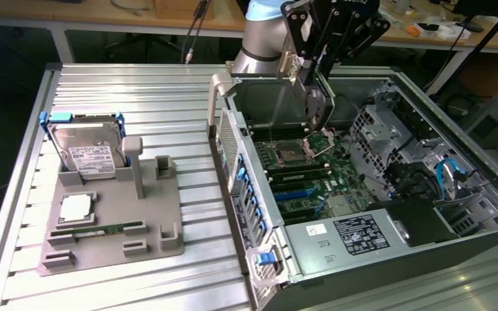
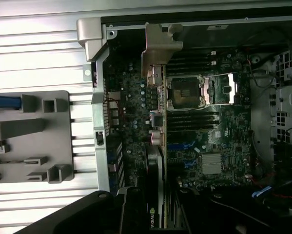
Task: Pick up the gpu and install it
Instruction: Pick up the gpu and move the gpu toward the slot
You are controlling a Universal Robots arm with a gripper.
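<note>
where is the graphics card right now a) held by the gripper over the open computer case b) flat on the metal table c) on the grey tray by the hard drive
a: the graphics card hangs from the gripper above the motherboard inside the open case.

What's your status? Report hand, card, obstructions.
Hand shut on graphics card. Card held on edge over the open computer case, not seated. Nothing seen between card and motherboard.

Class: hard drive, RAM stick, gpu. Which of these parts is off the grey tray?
The gpu: the gripper holds it on edge above the motherboard. The hard drive and RAM stick sit on the grey tray.
</note>
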